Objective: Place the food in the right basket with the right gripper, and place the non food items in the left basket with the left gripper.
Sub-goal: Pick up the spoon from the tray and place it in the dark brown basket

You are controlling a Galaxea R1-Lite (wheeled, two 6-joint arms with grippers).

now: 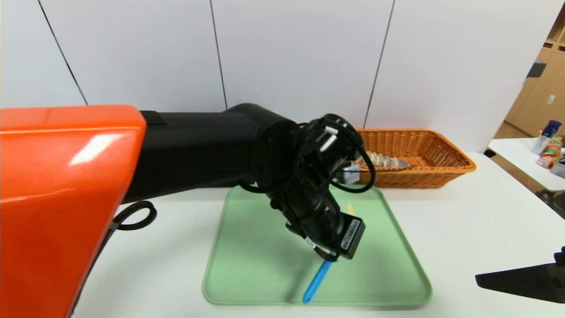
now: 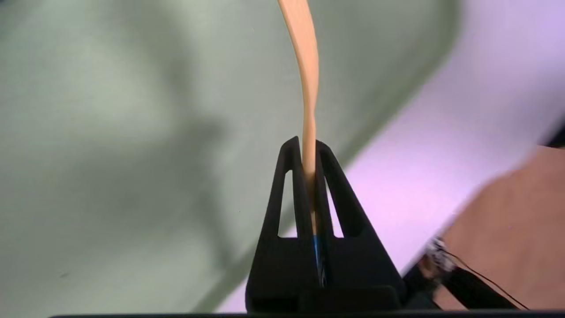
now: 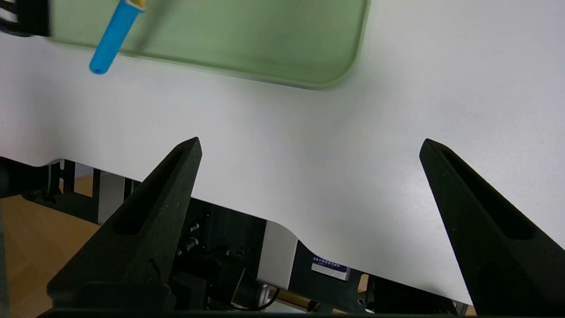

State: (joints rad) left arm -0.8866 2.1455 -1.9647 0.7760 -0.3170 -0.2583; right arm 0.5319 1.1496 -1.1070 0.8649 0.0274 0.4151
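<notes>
My left gripper point(image 2: 309, 145) is shut on the yellow spoon point(image 2: 309, 66), just where its yellow stem meets the blue handle. In the head view the left arm's wrist point(image 1: 324, 221) hangs over the green tray point(image 1: 256, 260), and the spoon's blue handle point(image 1: 317, 280) sticks out below it, tilted and lifted off the tray. The right basket point(image 1: 441, 170), orange wicker, stands at the back right with the striped bread loaf point(image 1: 386, 160) inside. The left basket is hidden behind my left arm. My right gripper point(image 3: 309, 145) stands open and empty over the table's near edge, at the lower right point(image 1: 521, 280).
The white table point(image 1: 463, 229) carries the tray at its middle. The big orange and black left arm point(image 1: 66, 198) blocks much of the left side of the head view. A second table with packets point(image 1: 549, 148) stands far right.
</notes>
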